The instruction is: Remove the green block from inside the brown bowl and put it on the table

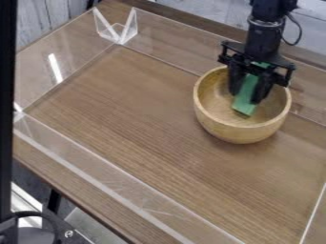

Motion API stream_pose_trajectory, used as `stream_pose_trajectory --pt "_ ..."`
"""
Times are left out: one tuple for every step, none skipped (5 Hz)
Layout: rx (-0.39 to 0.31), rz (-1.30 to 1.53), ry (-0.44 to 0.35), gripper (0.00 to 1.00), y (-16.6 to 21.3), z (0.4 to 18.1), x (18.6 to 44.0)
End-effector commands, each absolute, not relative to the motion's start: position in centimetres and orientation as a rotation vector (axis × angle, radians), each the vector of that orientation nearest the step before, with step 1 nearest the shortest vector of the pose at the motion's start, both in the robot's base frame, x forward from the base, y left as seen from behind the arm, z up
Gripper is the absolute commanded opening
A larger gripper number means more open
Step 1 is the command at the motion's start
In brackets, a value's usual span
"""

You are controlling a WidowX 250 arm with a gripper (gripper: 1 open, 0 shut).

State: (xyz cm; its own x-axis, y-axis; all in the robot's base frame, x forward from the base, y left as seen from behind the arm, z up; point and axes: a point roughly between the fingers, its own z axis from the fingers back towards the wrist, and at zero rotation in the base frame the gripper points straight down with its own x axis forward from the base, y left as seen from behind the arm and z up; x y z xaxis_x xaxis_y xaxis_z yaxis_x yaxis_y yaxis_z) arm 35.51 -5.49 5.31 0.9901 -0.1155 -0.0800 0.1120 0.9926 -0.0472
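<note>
Now gripper [254, 84] clamped on green block [250, 95] w/in brown bowl [212, 116].

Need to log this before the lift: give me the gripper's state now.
Gripper: shut on the green block, which sits tilted inside the brown bowl.

arm [266, 24]: upright, reaching straight down | gripper [253, 91]: pointing down | jaws: clamped tight
</note>
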Motion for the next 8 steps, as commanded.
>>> stream_pose_trajectory --pt "-0.049 -0.151 -0.026 0.00 -6.3 8.5 36.3" --pt "-0.048 -0.156 -0.052 0.00 -6.3 9.9 36.1" --pt "-0.043 -0.161 -0.114 0.00 -6.2 12.8 35.5" --pt "-0.038 -0.163 -0.165 0.00 -6.1 15.6 34.3" --pt "-0.033 -0.170 -0.137 0.00 -5.9 14.6 32.3" --pt "-0.025 -0.174 -0.102 0.00 -5.3 13.2 30.4" --pt "-0.017 -0.173 -0.074 0.00 -4.6 11.8 28.7" --pt "-0.015 -0.158 -0.058 0.00 -3.7 11.1 27.4"
